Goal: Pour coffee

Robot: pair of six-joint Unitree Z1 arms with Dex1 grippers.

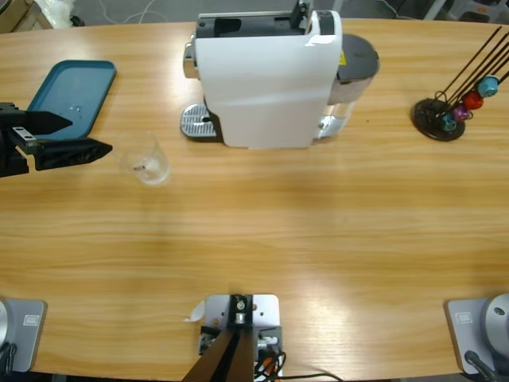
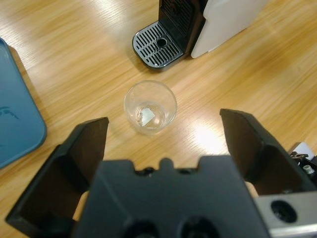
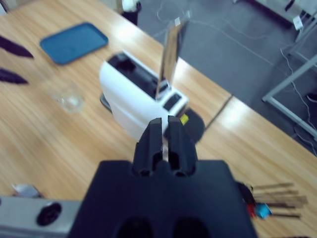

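Hovering wide open and empty beside the near-empty glass (image 2: 150,107) on the bench (image 1: 318,239), the left pincer (image 1: 75,137) could knock it over if it closes off-centre; no coffee shows, and the right pincer (image 3: 166,144) is closed on nothing.

One glass tumbler (image 1: 145,159), one coffee machine (image 1: 266,76), one blue tray (image 1: 71,94), one capsule rack (image 1: 457,99).

open gripper (image 1: 75,135) beside prob. empty glass (image 1: 145,159)

You can't see the right arm from above; the left end effector (image 1: 83,135) is cut off at the counter's left edge (image 1: 16,239), and the glass (image 3: 69,100) blurs in the right wrist view.
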